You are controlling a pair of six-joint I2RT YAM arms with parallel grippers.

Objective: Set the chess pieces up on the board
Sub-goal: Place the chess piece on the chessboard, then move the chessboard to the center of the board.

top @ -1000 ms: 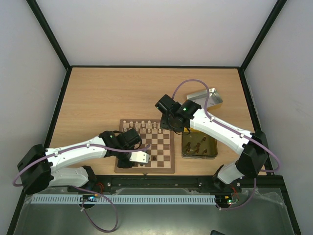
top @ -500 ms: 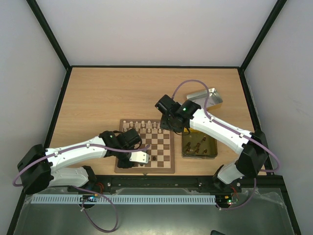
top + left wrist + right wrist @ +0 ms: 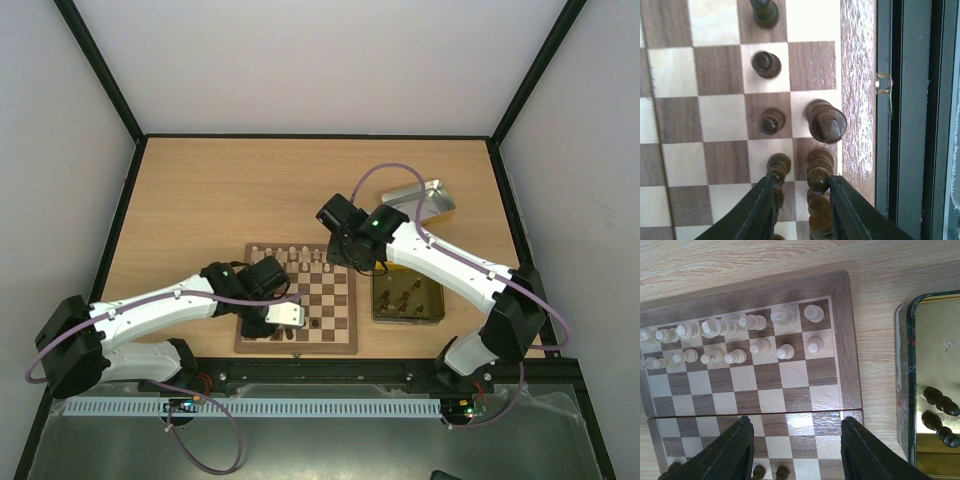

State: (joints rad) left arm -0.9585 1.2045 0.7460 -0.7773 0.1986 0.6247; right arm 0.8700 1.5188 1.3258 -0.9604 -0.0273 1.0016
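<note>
Dark-brown chess pieces [image 3: 819,172] between parted tips of left claw [image 3: 801,179], wrist view only; right claw [image 3: 796,419] parted, empty.

Left arm [image 3: 160,305] runs low from its base at the near left, reaching right, elbow sharply bent, left wrist [image 3: 255,280] bent down. Left gripper [image 3: 801,182] points straight down, jaws parted a moderate way; both dark fingers [image 3: 760,210] slant inward toward the tips in the wrist view. Right arm [image 3: 450,265] rises from its base at the near right, forearm running left and away, green light lit on the right wrist [image 3: 378,222]. Right gripper [image 3: 796,424] faces down, higher than the left one, jaws spread wide, fingers at the bottom edge of its view. The grippers are apart, the left nearer the bases.
</note>
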